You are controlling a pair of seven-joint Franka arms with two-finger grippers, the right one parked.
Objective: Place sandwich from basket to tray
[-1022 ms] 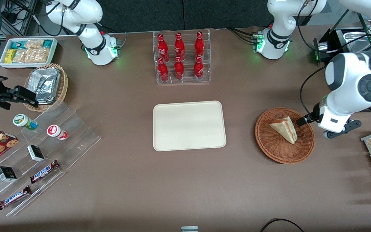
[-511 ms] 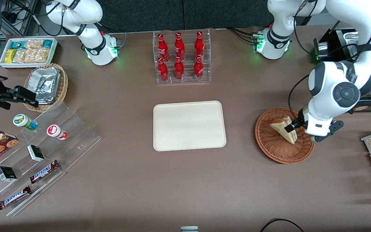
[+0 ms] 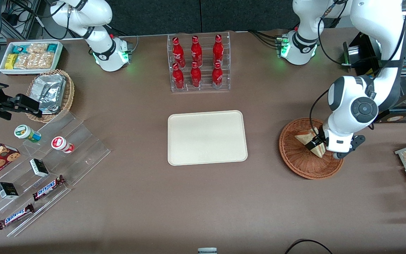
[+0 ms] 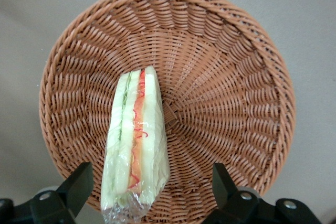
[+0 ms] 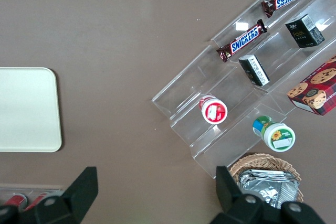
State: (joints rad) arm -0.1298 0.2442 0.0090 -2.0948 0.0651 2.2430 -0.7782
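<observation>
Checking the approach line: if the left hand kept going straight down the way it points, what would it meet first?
Probably the sandwich lying in the basket: the open left hand straddles it from above, though their gap is hard to judge.

The left arm's end effector (image 3: 316, 144) hangs over the reddish-brown woven wicker basket (image 3: 296, 160), its black fingers (image 4: 79, 187) spread wide to either side of the plastic-wrapped triangular sandwich (image 4: 135, 145). Bare brown desk (image 3: 263, 141) lies between the basket and the flat cream rectangular tray (image 3: 206, 137). The clear acrylic rack of red bottles (image 3: 198, 63) stands well apart, farther from the front camera than the tray.
</observation>
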